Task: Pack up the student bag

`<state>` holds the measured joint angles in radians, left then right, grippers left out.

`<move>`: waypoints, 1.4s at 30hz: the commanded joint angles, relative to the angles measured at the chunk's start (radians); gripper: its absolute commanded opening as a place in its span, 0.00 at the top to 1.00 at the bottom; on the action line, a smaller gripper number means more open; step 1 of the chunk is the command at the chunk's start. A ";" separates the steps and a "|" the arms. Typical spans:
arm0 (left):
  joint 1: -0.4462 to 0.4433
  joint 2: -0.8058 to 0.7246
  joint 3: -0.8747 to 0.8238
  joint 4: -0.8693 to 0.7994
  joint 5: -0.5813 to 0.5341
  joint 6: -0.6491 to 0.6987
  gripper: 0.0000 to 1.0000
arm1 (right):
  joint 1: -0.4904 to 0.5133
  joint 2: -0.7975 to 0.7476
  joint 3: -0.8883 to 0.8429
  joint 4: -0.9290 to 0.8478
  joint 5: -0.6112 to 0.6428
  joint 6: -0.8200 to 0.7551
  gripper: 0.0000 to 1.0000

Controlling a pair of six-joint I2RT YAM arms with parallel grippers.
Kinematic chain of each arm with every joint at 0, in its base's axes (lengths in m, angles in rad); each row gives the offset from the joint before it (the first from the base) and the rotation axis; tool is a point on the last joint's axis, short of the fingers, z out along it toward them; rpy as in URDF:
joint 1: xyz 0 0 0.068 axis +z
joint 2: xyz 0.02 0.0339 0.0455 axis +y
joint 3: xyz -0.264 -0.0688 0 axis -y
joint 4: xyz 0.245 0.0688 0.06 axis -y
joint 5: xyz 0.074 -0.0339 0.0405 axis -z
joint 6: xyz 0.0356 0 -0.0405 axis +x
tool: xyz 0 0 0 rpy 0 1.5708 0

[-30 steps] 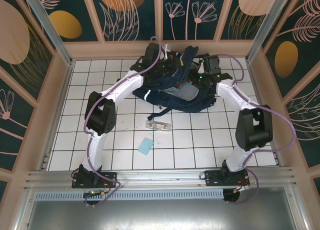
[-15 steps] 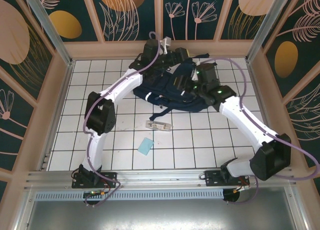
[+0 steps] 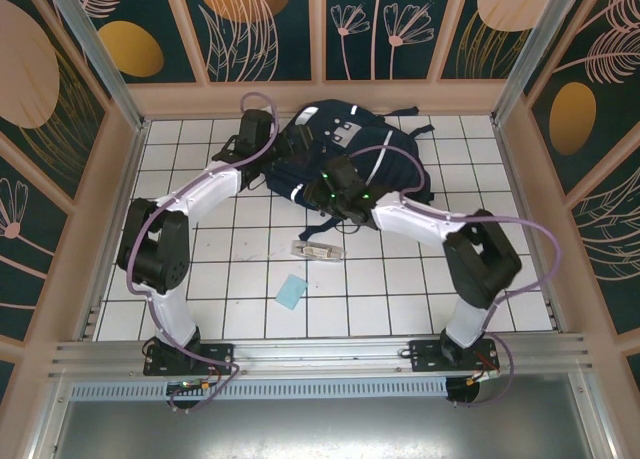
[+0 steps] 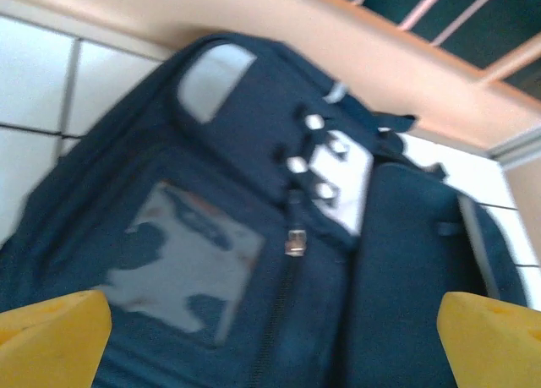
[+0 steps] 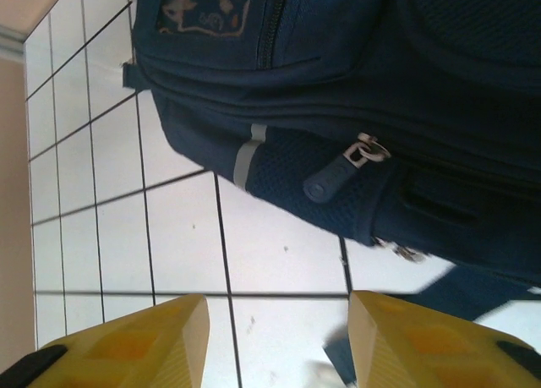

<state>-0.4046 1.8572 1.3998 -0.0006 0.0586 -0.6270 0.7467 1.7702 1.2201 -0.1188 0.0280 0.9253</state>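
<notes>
The student bag (image 3: 350,154), a large navy-blue fabric backpack with white reflective stripes and dark straps, lies flat on the white tiled desk (image 3: 200,299), close to the desk's far wall. The left hand (image 3: 265,144) hovers at the bag's left side. In its wrist view the bag (image 4: 279,261) fills most of the picture, and the two yellow fingers (image 4: 51,329) of the hand (image 4: 270,337) stand wide apart at the lower corners with nothing clamped between them. That view also shows the bag's grey patch with buckles (image 4: 334,172), a clear window pocket (image 4: 182,265) and a small metal zipper pull (image 4: 294,243), all somewhat blurred. The right hand (image 3: 328,197) hangs over the bag's near edge. From its wrist camera the bag (image 5: 380,84) takes up the upper part of the picture, with a short white reflective stripe (image 5: 245,160) and a dark rounded zipper tab (image 5: 334,177) on its side. The hand (image 5: 275,346) has its yellow fingers (image 5: 127,346) apart above bare tiles just beside the bag, gripping nothing. Nearer the arm bases than the bag, a flat transparent pencil case (image 3: 317,249) lies on the desk, and a small light-blue square card (image 3: 292,292) lies a little farther from the bag.
</notes>
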 commanded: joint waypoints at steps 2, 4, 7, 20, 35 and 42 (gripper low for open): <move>0.026 0.044 0.011 0.057 -0.025 0.037 0.01 | 0.002 0.076 0.084 -0.017 0.084 0.132 0.56; 0.039 0.077 0.010 0.064 -0.004 0.028 0.01 | -0.002 0.096 0.089 -0.021 0.110 0.158 0.58; 0.052 0.094 -0.047 0.116 0.028 0.007 0.04 | -0.018 0.136 0.111 -0.020 0.082 0.178 0.59; 0.053 0.232 -0.189 0.283 0.224 -0.075 0.29 | -0.047 0.289 0.269 -0.232 0.200 0.203 0.56; 0.053 0.208 -0.352 0.396 0.282 -0.153 0.33 | -0.063 0.355 0.285 -0.242 0.212 0.193 0.91; 0.060 0.247 -0.238 0.287 0.218 -0.148 0.31 | -0.072 0.222 0.197 -0.193 0.174 0.090 1.00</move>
<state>-0.3347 2.0422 1.1404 0.4637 0.2798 -0.7517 0.6964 2.0693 1.4570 -0.3149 0.1825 1.0748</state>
